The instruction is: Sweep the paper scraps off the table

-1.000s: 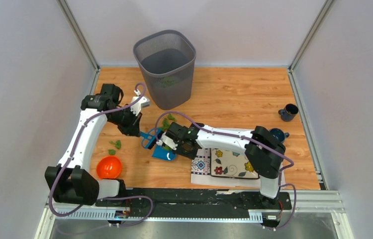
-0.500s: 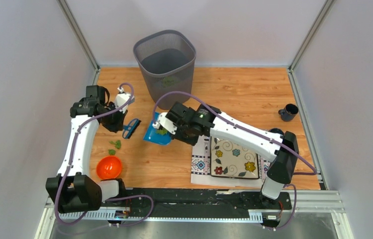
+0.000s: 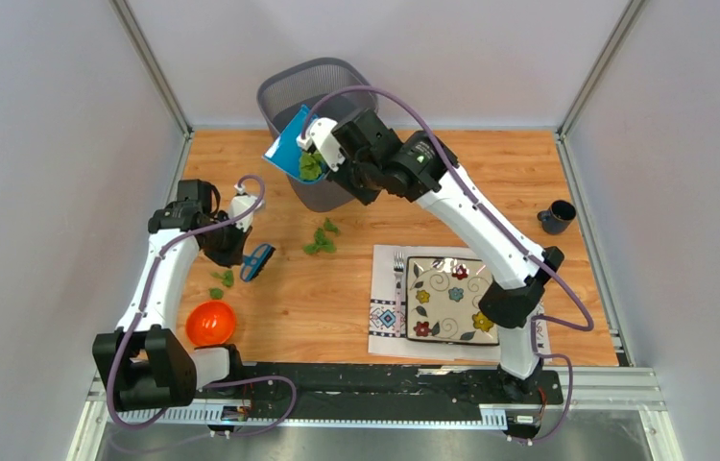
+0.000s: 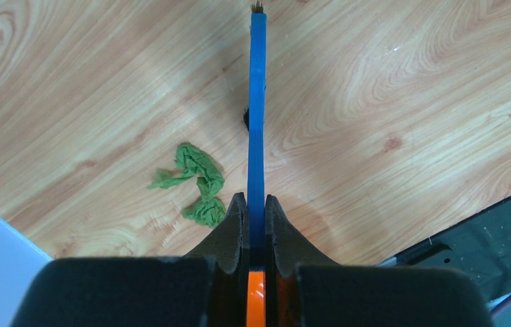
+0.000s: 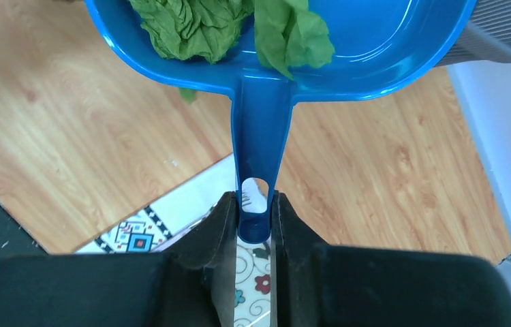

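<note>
My right gripper is shut on the handle of a blue dustpan and holds it tilted over the grey mesh bin. Green paper scraps lie in the pan. More scraps lie on the table in front of the bin and near the left edge. My left gripper is shut on a blue brush held low over the wood. In the left wrist view the brush runs edge-on, with scraps just left of the fingers.
An orange bowl sits at the near left. A white patterned placemat carries a floral plate and a fork. A dark mug stands at the right edge. Grey walls enclose the table.
My right arm has lifted the dustpan with scraps from the table middle up and back to the bin. My left gripper with the brush has drawn back to the left.
</note>
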Controlling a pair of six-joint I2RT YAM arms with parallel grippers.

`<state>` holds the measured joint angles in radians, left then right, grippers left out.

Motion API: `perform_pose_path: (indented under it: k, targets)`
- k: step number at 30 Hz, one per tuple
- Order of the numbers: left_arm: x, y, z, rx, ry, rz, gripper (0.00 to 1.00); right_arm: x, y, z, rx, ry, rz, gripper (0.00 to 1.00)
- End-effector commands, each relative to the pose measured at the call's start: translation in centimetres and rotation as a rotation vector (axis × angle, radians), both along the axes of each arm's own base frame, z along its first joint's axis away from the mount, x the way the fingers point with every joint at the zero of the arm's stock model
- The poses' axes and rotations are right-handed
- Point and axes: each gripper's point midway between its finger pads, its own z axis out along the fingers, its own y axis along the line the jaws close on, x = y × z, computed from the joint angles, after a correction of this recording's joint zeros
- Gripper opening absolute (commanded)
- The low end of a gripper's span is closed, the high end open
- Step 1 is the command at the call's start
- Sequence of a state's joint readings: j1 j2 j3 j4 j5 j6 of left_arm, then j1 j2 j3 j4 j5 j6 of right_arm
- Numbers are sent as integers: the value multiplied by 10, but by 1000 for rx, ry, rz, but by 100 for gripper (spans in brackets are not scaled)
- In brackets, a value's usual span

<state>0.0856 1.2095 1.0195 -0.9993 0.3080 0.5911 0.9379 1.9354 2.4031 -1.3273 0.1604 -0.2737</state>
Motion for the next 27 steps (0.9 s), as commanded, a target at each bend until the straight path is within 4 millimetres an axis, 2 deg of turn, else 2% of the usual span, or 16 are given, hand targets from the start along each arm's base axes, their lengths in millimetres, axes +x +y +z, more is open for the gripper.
perform_pose_path:
  k: [1,5,9,10,13,14,16,17,18,19,20,21,22,23,24,27]
  targets:
    - [4,-8,5,-44,-47,-26,0,4,-30,17,-24,-7,-85,0]
    - [3,-11,0,-60,-28,-34,0,28,-41,34,23,-73,-167,0]
    - [2,-14,-2,-77,-13,-35,0,71,-52,44,29,-182,-261,0]
    - [3,-14,-1,-79,-14,-36,0,85,-50,39,5,-205,-274,0]
    - [2,-17,1,-93,-12,-36,0,127,-54,57,4,-370,-367,0]
    - [2,-17,1,-94,-14,-38,0,144,-48,78,19,-487,-366,0]
    - [1,-17,3,-95,-13,-36,0,166,-53,87,-62,-620,-438,0]
    - [1,-17,5,-94,-20,-38,0,178,-51,111,-96,-744,-439,0]
    - [0,-17,5,-92,-18,-36,0,182,-58,120,-146,-803,-494,0]
    - [0,-17,6,-94,-24,-37,0,192,-56,116,-223,-841,-492,0]
    - [-1,-18,7,-96,-26,-38,0,199,-54,132,-198,-933,-541,1]
    - [-2,-18,7,-99,-26,-39,0,200,-59,137,-376,-993,-499,1]
    - [-2,-19,9,-99,-29,-39,0,207,-56,122,-474,-1011,-476,1]
    - [-3,-18,8,-99,-28,-39,0,206,-59,142,-426,-1101,-544,2]
    - [-3,-19,10,-98,-30,-42,0,203,-60,149,-526,-1138,-522,3]
    - [-4,-18,11,-93,-33,-45,0,194,-56,167,-584,-1252,-492,7]
